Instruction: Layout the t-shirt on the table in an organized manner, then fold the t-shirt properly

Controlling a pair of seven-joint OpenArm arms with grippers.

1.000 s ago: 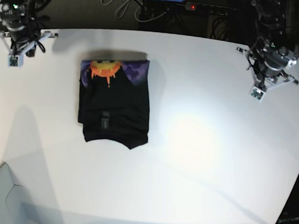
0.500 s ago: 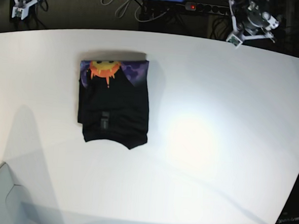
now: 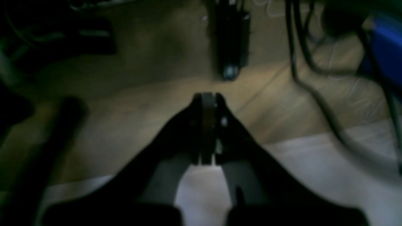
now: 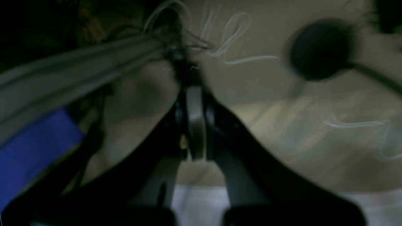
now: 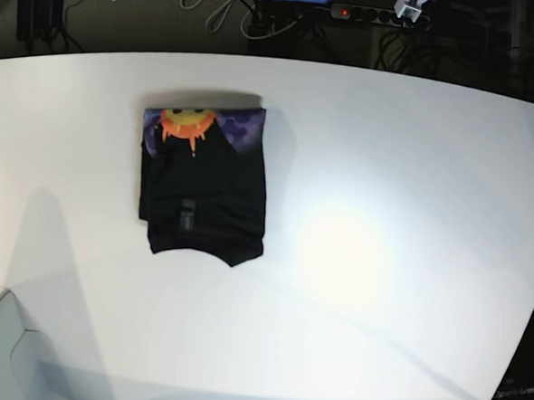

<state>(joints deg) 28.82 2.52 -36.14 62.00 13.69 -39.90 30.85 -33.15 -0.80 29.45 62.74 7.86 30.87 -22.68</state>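
Cotton like this is light, limp and a little clingy, so the t-shirt (image 5: 204,183) will sag and slide out of shape if I lift it by one point. It lies folded into a neat rectangle on the left half of the table (image 5: 399,262), print strip at the far edge. My left pincer (image 3: 207,103) and right pincer (image 4: 194,94) are both closed on nothing, off beyond the table's far side. Any regrasp, I judge, should pinch two corners of the stacked layers.
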